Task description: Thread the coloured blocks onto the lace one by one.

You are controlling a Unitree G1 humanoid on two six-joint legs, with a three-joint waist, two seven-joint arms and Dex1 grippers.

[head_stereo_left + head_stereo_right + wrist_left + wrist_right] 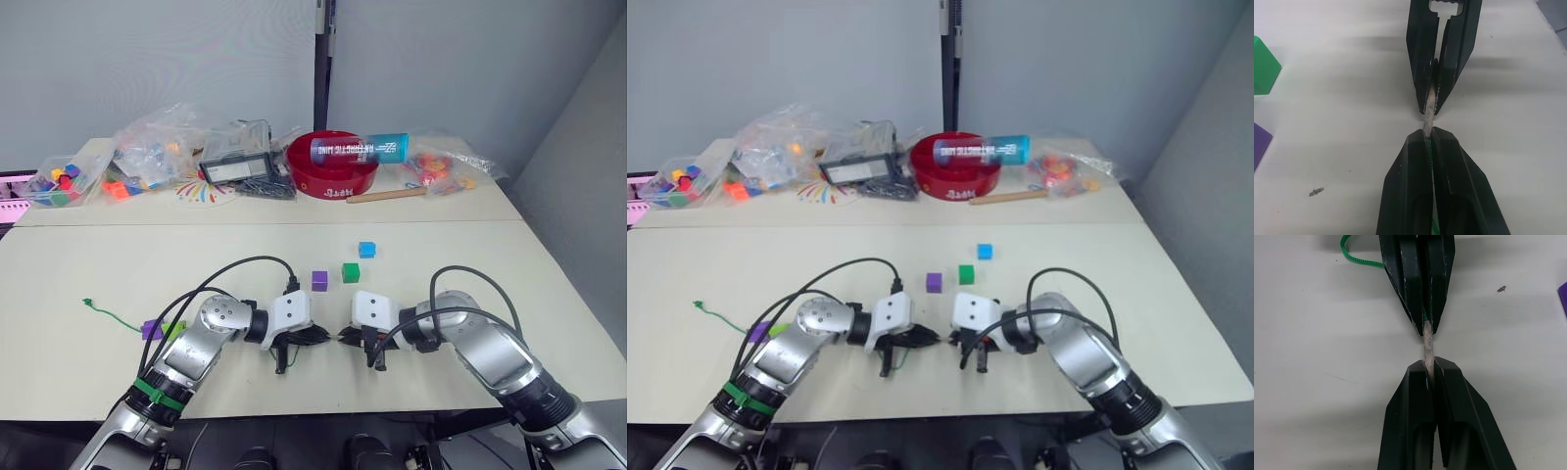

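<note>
Both claws, left gripper (1431,142) and right gripper (1430,366), pinch the lace (1427,346) by its stiff pale tip between them; the green cord behind probably hangs limp.

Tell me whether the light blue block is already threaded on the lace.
No: the light blue block sits loose on the table, apart from the lace, whose pale tip both pincers pinch.
</note>
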